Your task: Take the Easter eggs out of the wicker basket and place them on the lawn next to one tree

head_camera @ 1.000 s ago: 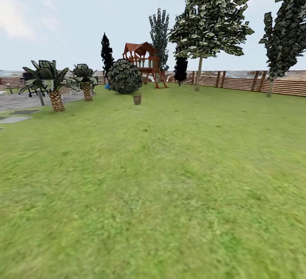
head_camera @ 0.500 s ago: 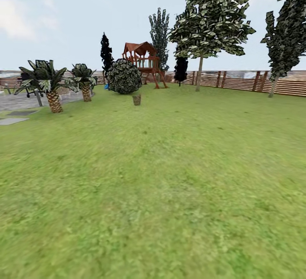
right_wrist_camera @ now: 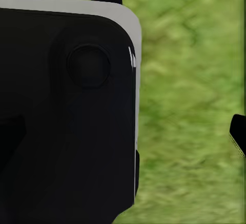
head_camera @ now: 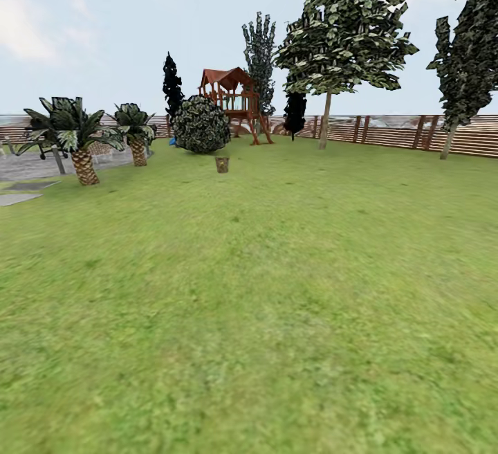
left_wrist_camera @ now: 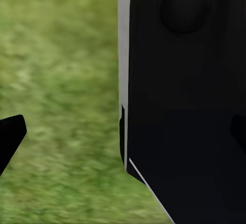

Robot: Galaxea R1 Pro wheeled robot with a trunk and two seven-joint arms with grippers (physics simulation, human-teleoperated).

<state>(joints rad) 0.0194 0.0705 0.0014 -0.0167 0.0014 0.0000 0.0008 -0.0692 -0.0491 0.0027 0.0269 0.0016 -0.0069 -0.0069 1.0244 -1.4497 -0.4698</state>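
Far ahead on the lawn [head_camera: 277, 288] stands the small brown wicker basket [head_camera: 222, 164], in the upper middle of the head view. The Easter eggs are too far off to make out. A tree [head_camera: 324, 122] with a pale trunk and a broad leafy canopy rises by the fence, right of the basket. My left gripper [left_wrist_camera: 123, 137] hangs over grass beside my dark body, one black fingertip [left_wrist_camera: 10, 137] far from the other, nothing between them. My right gripper [right_wrist_camera: 123, 134] is likewise open above grass, its fingertip [right_wrist_camera: 238, 134] at the frame's edge.
A brown slat fence [head_camera: 401, 132] closes the garden's back. A wooden playset [head_camera: 234, 97] and a round bush [head_camera: 201, 124] stand behind the basket. Two palms [head_camera: 81, 139] edge a paved area [head_camera: 21, 184] at the left. Another pale-trunked tree [head_camera: 449, 139] stands at the right.
The whole head view has shifted a little as the camera moves forward: the palms slide left and the right trees slide right. Nothing on the lawn has moved.
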